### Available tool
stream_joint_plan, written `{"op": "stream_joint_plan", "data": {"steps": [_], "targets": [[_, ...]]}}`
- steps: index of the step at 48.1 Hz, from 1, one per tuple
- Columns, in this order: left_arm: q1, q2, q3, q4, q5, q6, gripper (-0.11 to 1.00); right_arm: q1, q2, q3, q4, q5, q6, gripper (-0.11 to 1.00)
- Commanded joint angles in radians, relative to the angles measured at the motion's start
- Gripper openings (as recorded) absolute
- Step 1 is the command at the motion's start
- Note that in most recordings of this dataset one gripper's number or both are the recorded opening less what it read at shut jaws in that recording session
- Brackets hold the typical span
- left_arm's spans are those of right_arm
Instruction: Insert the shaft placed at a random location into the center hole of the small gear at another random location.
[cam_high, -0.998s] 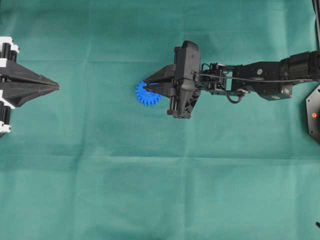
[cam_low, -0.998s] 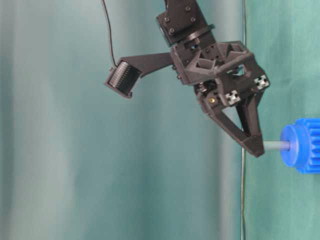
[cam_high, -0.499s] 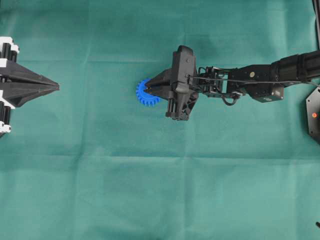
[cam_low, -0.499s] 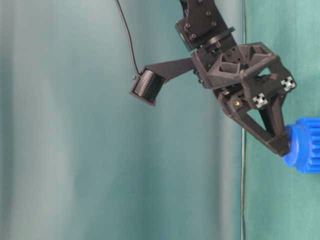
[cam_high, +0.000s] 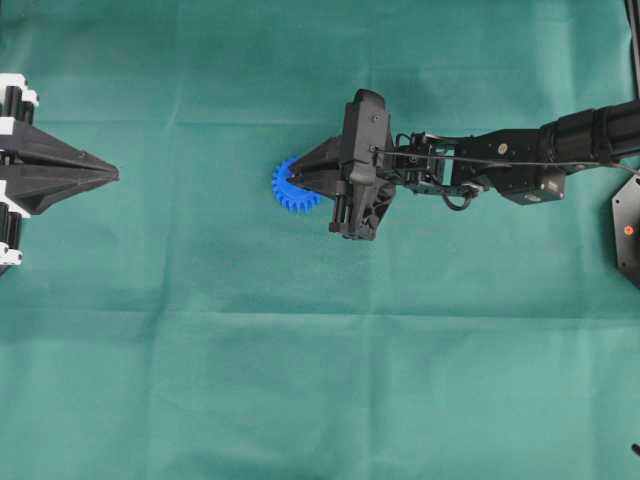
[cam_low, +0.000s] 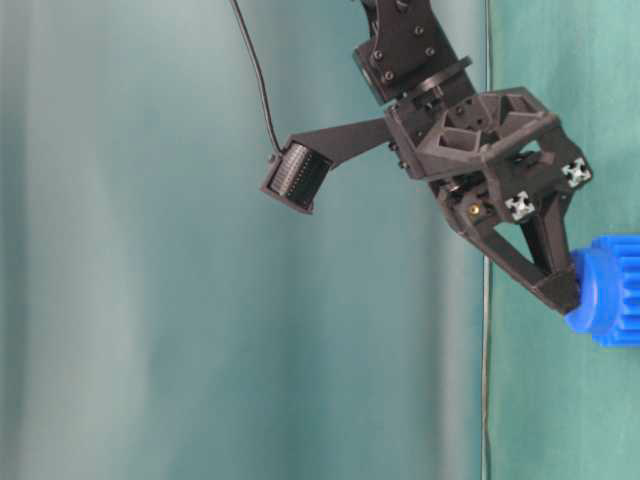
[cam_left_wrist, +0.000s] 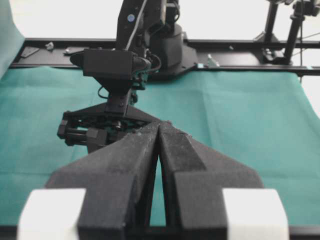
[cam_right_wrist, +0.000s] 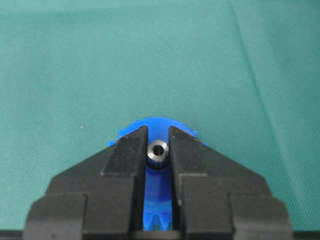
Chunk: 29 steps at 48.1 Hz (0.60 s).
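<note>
- Shaft (cam_right_wrist: 158, 150) shows end-on as a shiny ring pinched between the right gripper's (cam_right_wrist: 158, 145) fingertips, just below the frame's centre.
- Small gear (cam_high: 293, 189) lies on the green cloth (cam_high: 300, 350), left of centre overhead; the fingertips touch its blue hub.
- Centre hole is hidden.
- Left gripper (cam_high: 108, 175), at the left edge, is clenched and empty.

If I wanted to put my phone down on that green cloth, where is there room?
The whole lower half of the green cloth is bare, as is the stretch between the left gripper and the small gear. It is crowded where the right gripper meets the gear.
</note>
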<state>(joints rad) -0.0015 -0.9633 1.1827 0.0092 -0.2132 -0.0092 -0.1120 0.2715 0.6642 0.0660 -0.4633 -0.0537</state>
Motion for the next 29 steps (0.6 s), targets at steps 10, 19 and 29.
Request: {"op": "stream_joint_plan", "data": {"steps": [10,19,29], "targets": [[0.000,0.009,-0.020,0.003,-0.003,0.000,0.00,-0.002,-0.018,-0.021,0.005,-0.009,-0.005,0.79],[0.000,0.009,-0.020,0.003,-0.002,-0.002,0.00,-0.002,-0.048,-0.017,0.005,-0.008,-0.005,0.73],[0.000,0.008,-0.021,0.003,-0.003,-0.002,0.00,-0.002,-0.114,-0.009,0.005,0.020,-0.005,0.73]]}}
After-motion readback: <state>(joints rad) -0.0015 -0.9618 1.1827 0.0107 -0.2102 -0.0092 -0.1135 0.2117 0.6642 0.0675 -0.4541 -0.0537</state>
